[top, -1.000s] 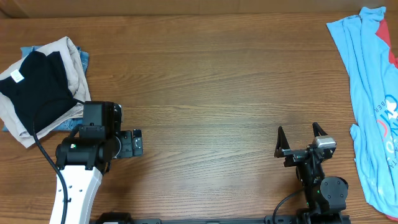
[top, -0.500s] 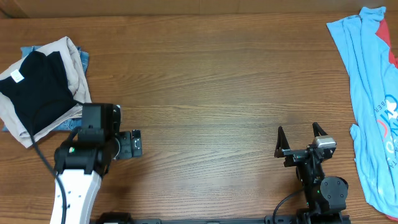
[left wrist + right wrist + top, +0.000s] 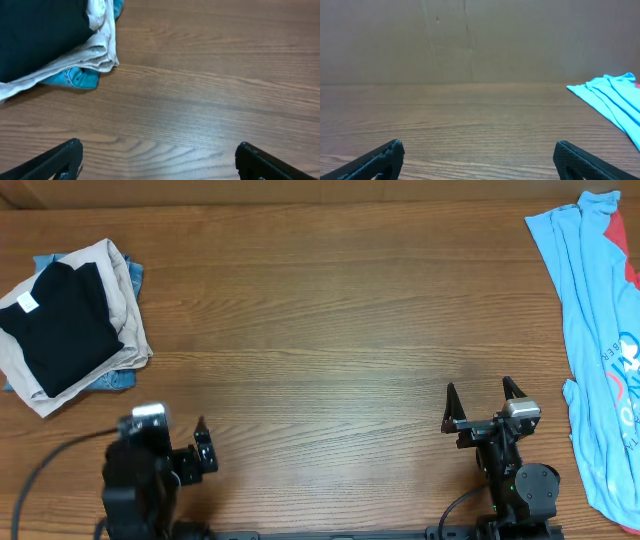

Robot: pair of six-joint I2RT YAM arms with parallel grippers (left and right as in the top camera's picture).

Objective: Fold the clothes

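Overhead, the pile (image 3: 70, 330) sits far left on the counter (image 3: 320, 330). It looks finished. A black shirt (image 3: 60, 320) is squared into a flat packet on top, with its white label (image 3: 26, 303) showing at one corner. It lies on beige trousers (image 3: 128, 305), and a blue cloth (image 3: 113, 380) peeks out underneath. In the left wrist view the shirt (image 3: 40, 30) reads as matte and dense. The trousers (image 3: 102, 52) show a soft rolled hem, and the blue cloth (image 3: 75, 77) bunches loosely under it.

The left jaws sit just near-side of the pile, clear of it. They are spread wide with nothing between them.

Right of the pile is a long stretch of bare wood-grain counter, smooth with a low sheen.

The right jaws are well to the right of the pile, also spread wide and holding nothing.

Farthest from the pile lies the tee (image 3: 590, 330), the one piece that seems left to do. It is thin light-blue knit drawn into long lengthwise creases, with red at the collar end and a print partly cut off by the frame edge. In the right wrist view only its pointed, rippled end (image 3: 612, 97) shows.

I judge the job mostly done — what remains is to spread and fold the tee, then add it to the pile.
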